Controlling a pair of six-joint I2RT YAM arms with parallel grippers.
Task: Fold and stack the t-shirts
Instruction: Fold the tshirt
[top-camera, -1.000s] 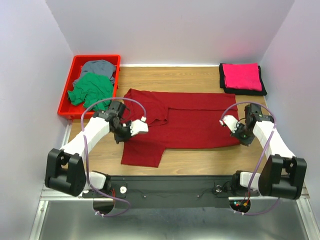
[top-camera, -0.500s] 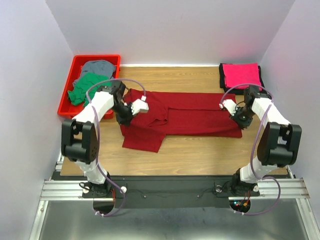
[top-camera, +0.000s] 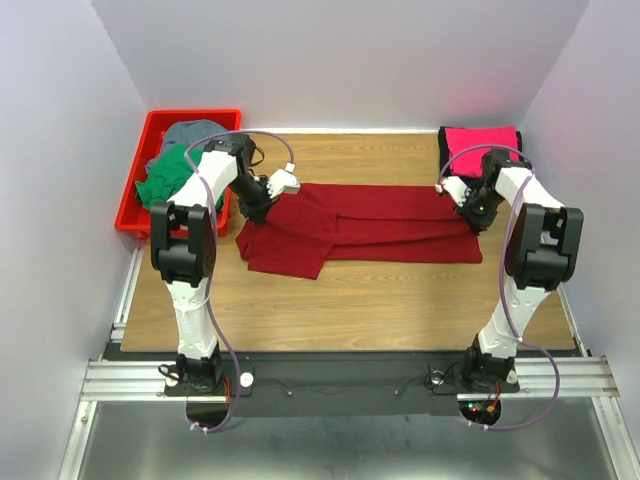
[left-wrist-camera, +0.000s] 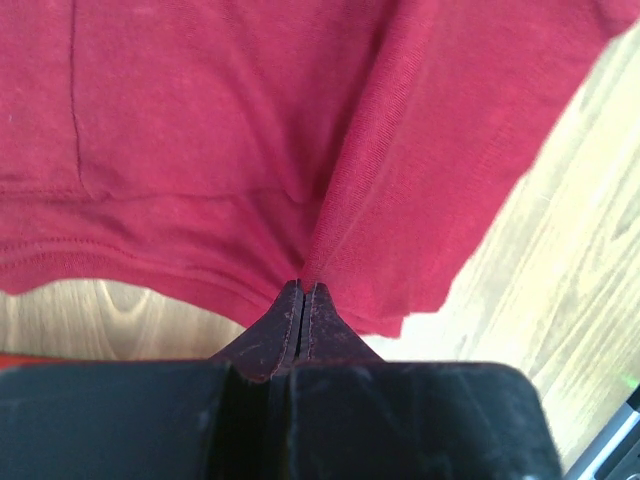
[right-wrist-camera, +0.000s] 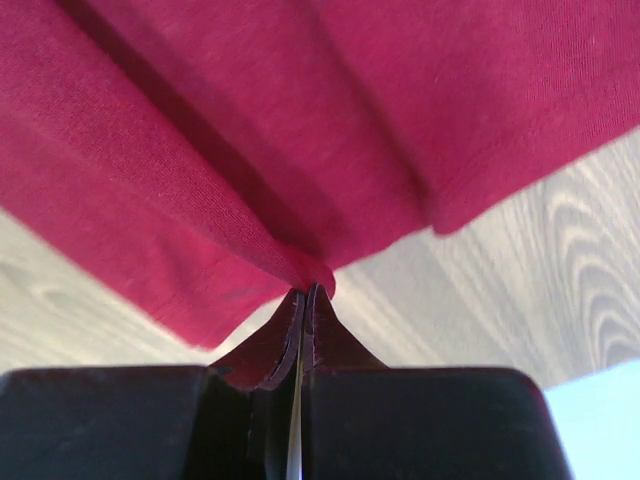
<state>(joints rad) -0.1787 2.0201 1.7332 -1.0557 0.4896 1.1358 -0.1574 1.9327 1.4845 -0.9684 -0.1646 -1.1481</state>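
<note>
Left gripper (left-wrist-camera: 302, 290): pinched closed on the red t-shirt (top-camera: 370, 225) edge farthest from the pink stack (top-camera: 482, 152).
Right gripper (right-wrist-camera: 305, 290): clamped on the edge beside that stack.
T-shirt: half-folded on the counter (top-camera: 380, 300).
Risk: uneven pulling slips cloth, skewing the fold.

Between the left gripper (left-wrist-camera: 303, 292) and right gripper (right-wrist-camera: 305, 292), the plain shirt (top-camera: 390, 222) is deep red on a pale wood-grain table (top-camera: 350, 300). Left of the left gripper sit a bright red bin (top-camera: 195, 113), green shirt (top-camera: 170, 178) and grey shirt (top-camera: 197, 131); beyond the right gripper, a pink shirt (top-camera: 485, 150) over black cloth (top-camera: 444, 160).
</note>
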